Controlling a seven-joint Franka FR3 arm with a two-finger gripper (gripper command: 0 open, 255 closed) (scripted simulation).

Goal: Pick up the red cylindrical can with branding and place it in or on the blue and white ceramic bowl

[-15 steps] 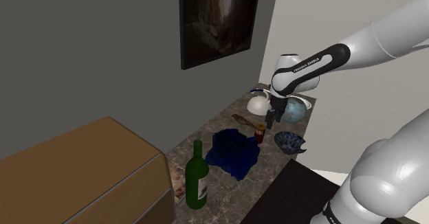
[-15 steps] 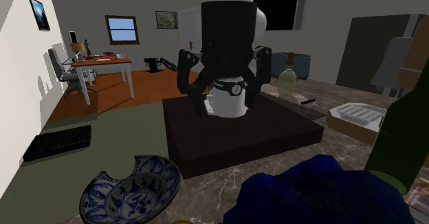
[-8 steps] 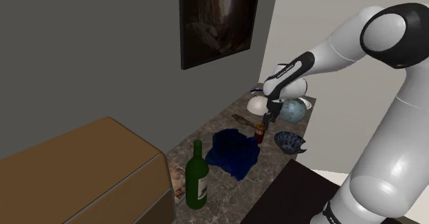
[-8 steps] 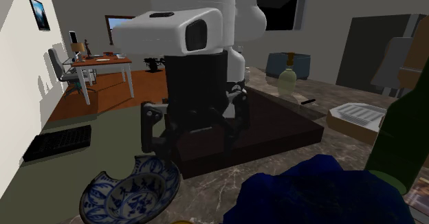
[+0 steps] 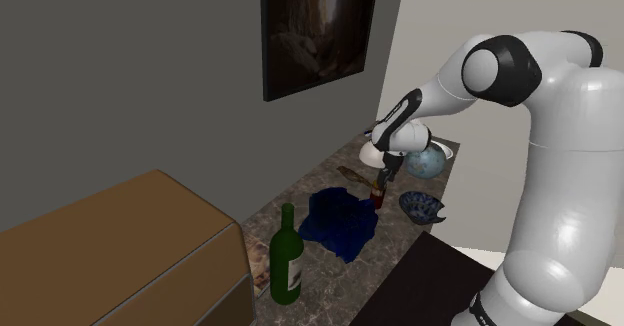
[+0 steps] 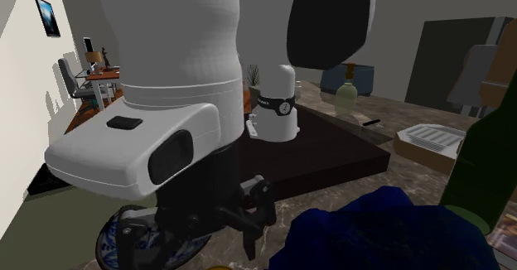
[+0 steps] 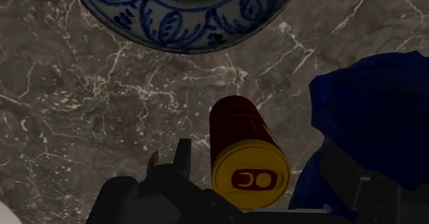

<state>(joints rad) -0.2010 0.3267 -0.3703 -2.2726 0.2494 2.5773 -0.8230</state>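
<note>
**Arm lowered over the can; fingers not yet closed.**

Within the last second the white arm (image 5: 545, 144) swung down and forward over the marble countertop (image 5: 322, 274). This carried the gripper (image 5: 388, 174) from above the worktop down to the red can (image 5: 377, 194). The can stood upright on the marble, between the blue cloth (image 5: 338, 222) and the blue-and-white bowl (image 5: 422, 207). In the wrist view the fingers stood apart on either side of the can (image 7: 246, 150) with no contact visible, so nothing was held. The approach appeared complete, with closing judged to be the next step. The cloth (image 7: 371, 113) lay just beside the can, leaving that finger little room. Bare marble (image 7: 82, 106) separated the can from the bowl (image 7: 185, 9), so the transfer path looked open. The bowl sat near the countertop edge on the stand's side.
</note>
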